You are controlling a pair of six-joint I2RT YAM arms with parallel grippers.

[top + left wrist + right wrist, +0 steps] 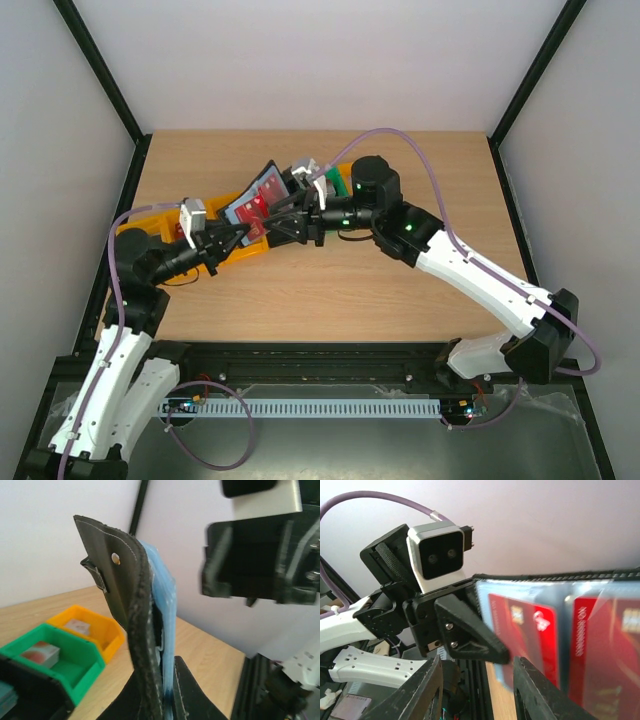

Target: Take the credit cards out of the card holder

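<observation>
The card holder (248, 207) is open and held up above the table, its black outside and blue-grey pockets edge-on in the left wrist view (145, 610). My left gripper (238, 238) is shut on its lower edge (170, 700). Two red credit cards (525, 630) sit in its clear pockets, the second one (605, 650) to the right; they also show red in the top view (268, 192). My right gripper (282, 222) is open and empty (480, 690), right in front of the holder's pocket side, next to the left gripper's finger (470, 632).
A row of bins lies behind the holder: an orange bin (150, 222) at the left and a green bin (332, 185) by the right wrist. The left wrist view shows an orange bin (92, 630) and a green bin (60, 662), each holding a small piece.
</observation>
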